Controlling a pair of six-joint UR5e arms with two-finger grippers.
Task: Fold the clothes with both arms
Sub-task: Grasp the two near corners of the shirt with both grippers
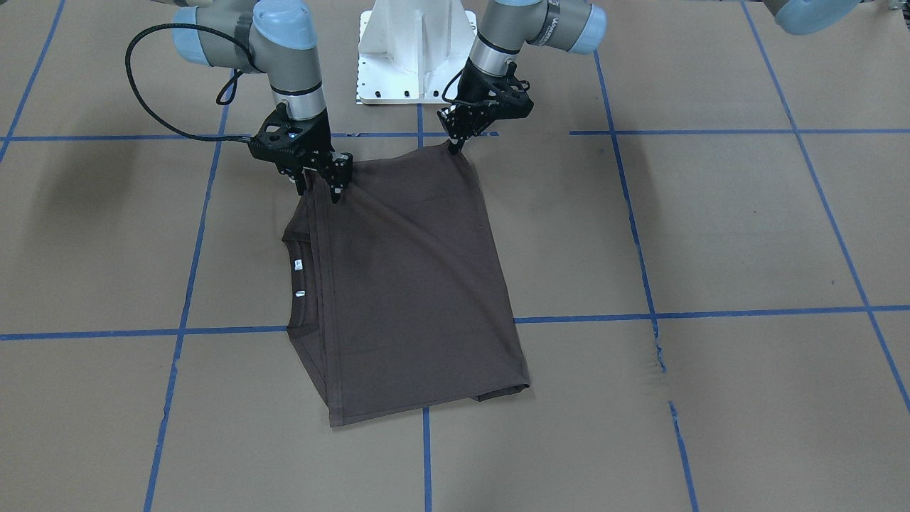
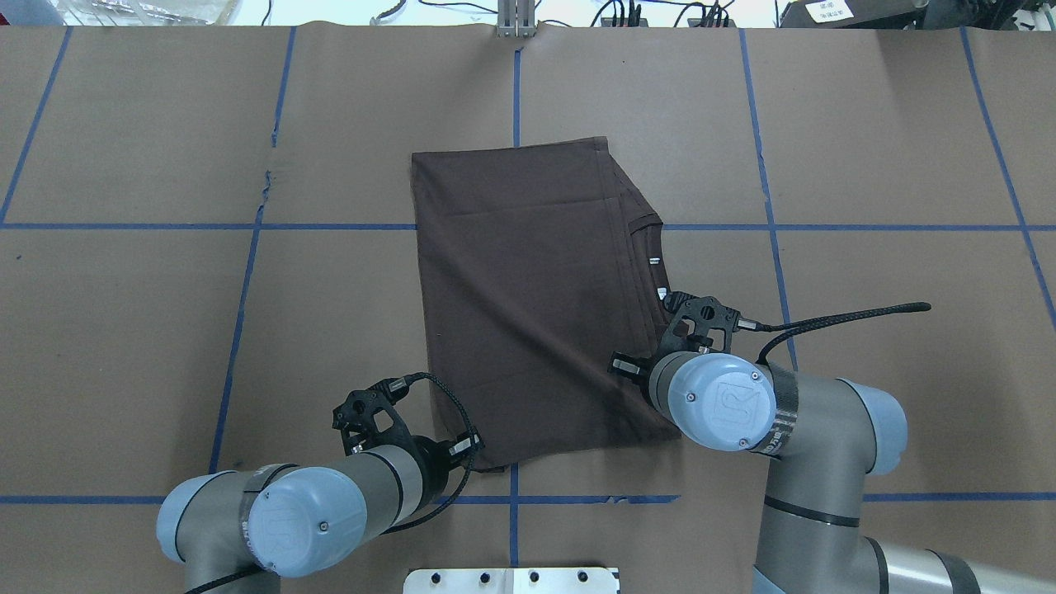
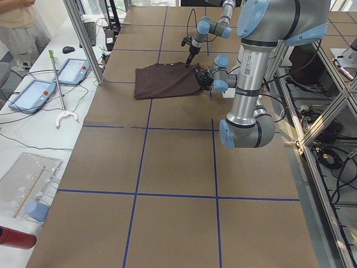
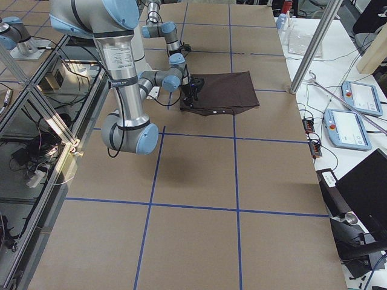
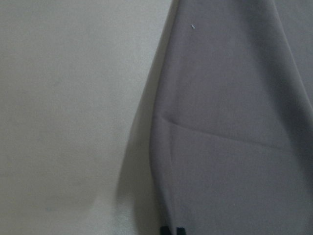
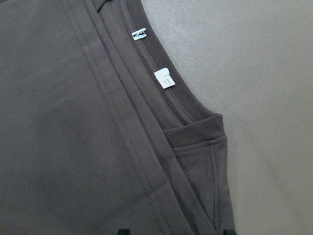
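Found the left end effector (image 1: 453, 144) pressed together on the near left corner of the T-shirt (image 2: 528, 297), with the cloth pulled up into a small peak there. Saw the T-shirt lying folded at the middle of the brown, matte tabletop (image 2: 165, 330), across the blue tape lines (image 2: 516, 99). Noted it stretching away from both end effectors toward the far side, long axis running near to far and turned slightly askew. Took the fabric for a soft, limp, dark brown-grey knit, smooth across the top layer apart from one shallow diagonal crease. Counted several stitched hems stacked in parallel along its right side, beside the ribbed neckline (image 6: 195, 111) and two small white labels (image 6: 164, 78). Found the right end effector (image 1: 320, 190) spread, fingertips straddling the near right corner just beside that neckline, pinching nothing yet. Judged neither arm nearer, both sitting at the near edge. Reckoned the right one needed to close on all the stacked layers before any joint lift of that edge toward the far end
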